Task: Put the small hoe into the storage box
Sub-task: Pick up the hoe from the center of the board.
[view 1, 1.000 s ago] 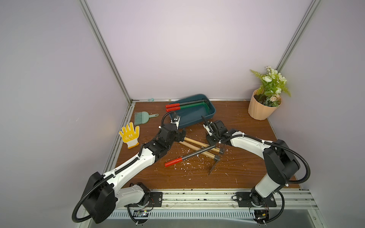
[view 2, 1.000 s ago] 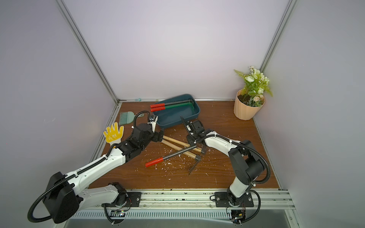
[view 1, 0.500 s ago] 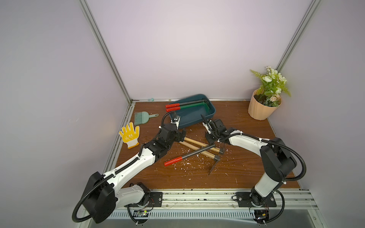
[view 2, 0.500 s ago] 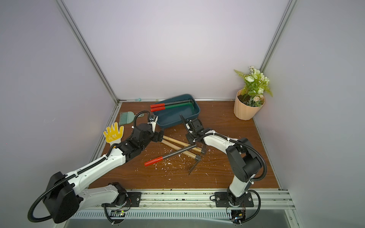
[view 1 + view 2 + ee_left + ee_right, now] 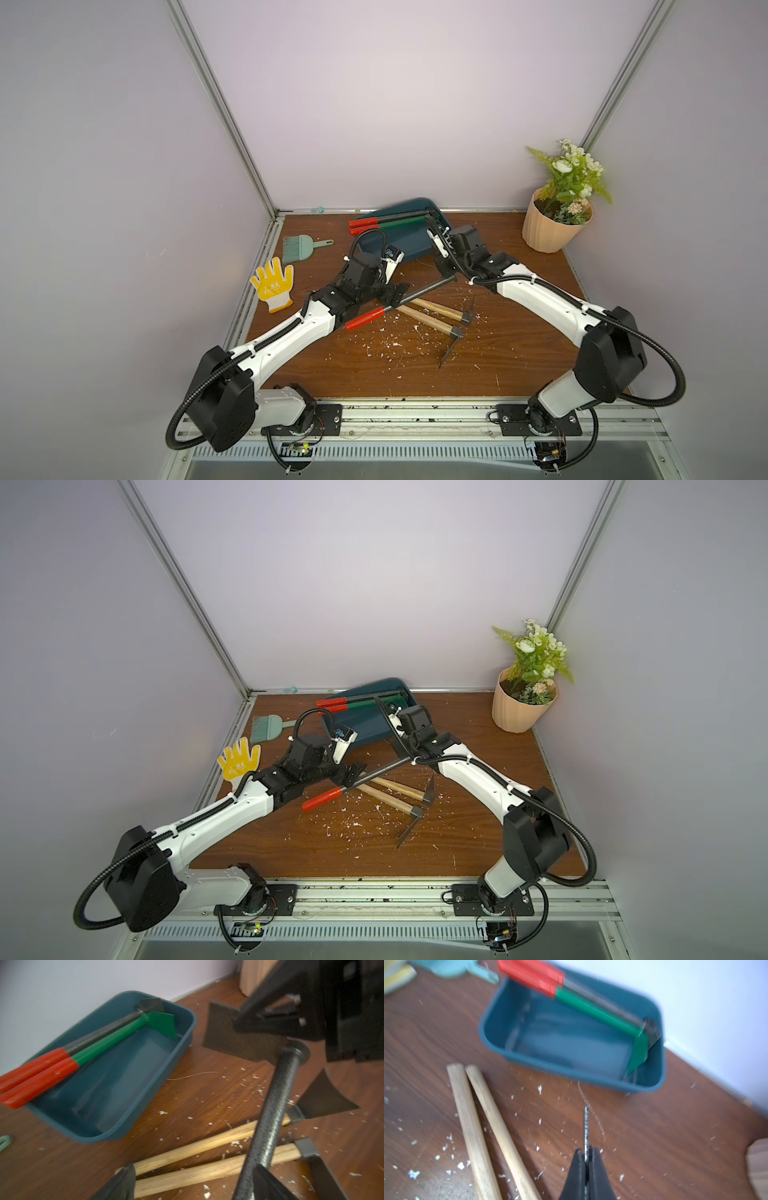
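The small hoe (image 5: 419,291), with a black shaft and a red grip, hangs tilted over the table in both top views. My right gripper (image 5: 444,269) is shut on its flat blade (image 5: 234,1036), which shows edge-on between the pads (image 5: 585,1126). My left gripper (image 5: 195,1183) stands open around the shaft (image 5: 270,1109), which lies close to one finger. The storage box (image 5: 409,245), a dark teal tray, sits just behind both grippers. It holds two tools with red grips, one with a green shaft (image 5: 108,1041) and one with a black shaft.
Two wooden-handled hoes (image 5: 432,318) lie under the raised hoe, among white scraps (image 5: 399,345). A peach flower pot (image 5: 552,228) stands at the back right. A yellow glove (image 5: 272,284) and a teal brush (image 5: 301,247) lie at the left.
My right gripper has shut on the hoe's blade and raised that end off the table. My left gripper has moved over the shaft, its jaws a little narrower.
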`<state>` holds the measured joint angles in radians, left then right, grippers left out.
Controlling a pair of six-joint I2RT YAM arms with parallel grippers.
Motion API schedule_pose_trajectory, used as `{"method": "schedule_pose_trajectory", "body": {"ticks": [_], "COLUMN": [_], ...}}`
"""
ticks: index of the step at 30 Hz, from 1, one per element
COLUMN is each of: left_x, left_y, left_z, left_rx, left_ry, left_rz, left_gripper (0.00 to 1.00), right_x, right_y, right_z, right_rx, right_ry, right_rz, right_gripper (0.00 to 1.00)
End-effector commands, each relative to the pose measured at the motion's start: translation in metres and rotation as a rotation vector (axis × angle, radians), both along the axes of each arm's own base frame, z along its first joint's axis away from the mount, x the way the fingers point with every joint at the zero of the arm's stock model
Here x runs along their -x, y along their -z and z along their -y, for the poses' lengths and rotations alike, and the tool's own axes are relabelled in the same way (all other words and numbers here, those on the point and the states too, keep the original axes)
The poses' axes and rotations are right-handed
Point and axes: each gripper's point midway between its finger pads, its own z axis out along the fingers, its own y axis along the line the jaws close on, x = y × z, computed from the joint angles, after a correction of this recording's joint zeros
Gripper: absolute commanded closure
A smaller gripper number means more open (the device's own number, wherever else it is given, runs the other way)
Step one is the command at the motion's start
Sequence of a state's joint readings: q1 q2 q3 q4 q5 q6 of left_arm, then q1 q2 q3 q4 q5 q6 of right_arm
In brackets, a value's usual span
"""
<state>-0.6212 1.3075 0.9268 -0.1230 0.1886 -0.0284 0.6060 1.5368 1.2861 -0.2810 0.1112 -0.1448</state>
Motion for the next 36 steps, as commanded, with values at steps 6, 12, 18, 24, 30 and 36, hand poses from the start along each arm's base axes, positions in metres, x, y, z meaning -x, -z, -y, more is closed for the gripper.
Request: {"method": "schedule_pose_trajectory", "body": {"ticks": [6, 12, 18, 24, 30, 36], "left_x": [0.032, 0.032, 0.032, 0.035, 0.031, 0.023], "left_y": [0.001, 0.002, 0.003, 0.005, 0.002, 0.008], "left_z": [0.023, 0.024, 0.036, 0.047, 0.047, 0.045], "left_rx": [-0.008, -0.060, -0.037, -0.025, -0.023, -0.047], "left_ry": [0.260, 0.300, 0.355, 0.418, 0.404, 0.352], "left_rz": [-0.101, -0.121, -0.147, -0.195, -0.183, -0.206], "left_gripper": [0.25, 0.31, 0.49, 0.51, 0.57, 0.98], "right_x": [0.004, 0.016, 0.025, 0.026, 0.027, 0.024], "right_y": [-0.085, -0.098, -0.118, -0.126, -0.126, -0.115], "right_z": [-0.013, -0.012, -0.009, -0.006, -0.006, -0.006], "right_rx": [-0.111, -0.116, -0.127, -0.109, -0.123, -0.132], "right_ry": [-0.130, -0.180, -0.208, -0.209, -0.209, -0.189], "right_rz": [0.214, 0.252, 0.316, 0.346, 0.355, 0.337], "right_gripper": [1.00, 1.00, 1.00, 1.00, 1.00, 1.00]}}
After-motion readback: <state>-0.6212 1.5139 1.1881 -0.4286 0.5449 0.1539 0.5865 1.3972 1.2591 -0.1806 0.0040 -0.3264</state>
